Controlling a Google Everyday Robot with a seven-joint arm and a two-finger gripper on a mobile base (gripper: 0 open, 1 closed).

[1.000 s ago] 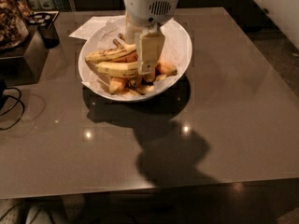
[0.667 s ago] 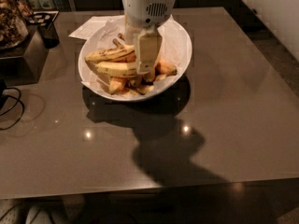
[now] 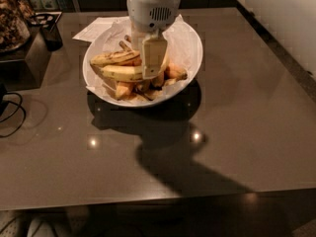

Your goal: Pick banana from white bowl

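claw [image 3: 154, 74] low, at banana [image 3: 121, 73] — inside white bowl [image 3: 196, 47]

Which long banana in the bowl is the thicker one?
The front banana, nearer the camera than the slimmer speckled banana; the pincer sits at its right end in the picture.

Dim scene, with light falling from above and far onto a glossy dark table [image 3: 256, 132].
The white bowl [image 3: 191, 43] is the brightest thing, and the gripper [image 3: 153, 72] hanging inside it is also well lit. Together they throw a heavy shadow [image 3: 168, 157] toward the near side. Two small glare spots [image 3: 92, 142] shine on the table beside this shadow. The far left corner and the near edge sink into murky darkness.
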